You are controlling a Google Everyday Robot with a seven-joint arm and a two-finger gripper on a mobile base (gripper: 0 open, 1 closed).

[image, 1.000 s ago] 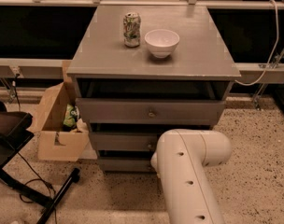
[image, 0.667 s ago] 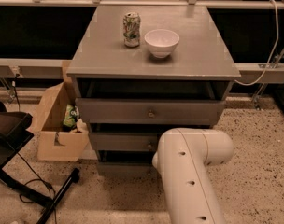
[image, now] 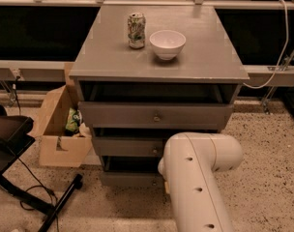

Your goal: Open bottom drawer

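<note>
Speckled floor (image: 263,144), dim room, and a grey cabinet (image: 200,57) in the middle of it. The robot's white arm (image: 195,178) reaches in low at the front right, and its big elbow blocks my line of sight. The gripper is somewhere behind that elbow, down at the lower drawer fronts, so I cannot tell whether the jaws are released or clenched on anything.

The bottom drawer (image: 127,179) sits at floor level. Only the left part of its flat front shows beside the arm, and its knob is hidden about where the jaws must be. By my reading this is the release step, after the pull, and the drawer already looks drawn out. The next move needs a firm hold on that small knob, then a straight pull back toward the base — a slanted pull could slip off it.

Counting: three drawers — the top drawer (image: 113,115), the middle drawer (image: 123,146) and the bottom one — with two knobs showing. Well above and beyond the jaws stand one can (image: 136,30) and one white bowl (image: 167,43), near each other on the cabinet top. Off to the jaws' left there is one cardboard box (image: 60,139).
</note>
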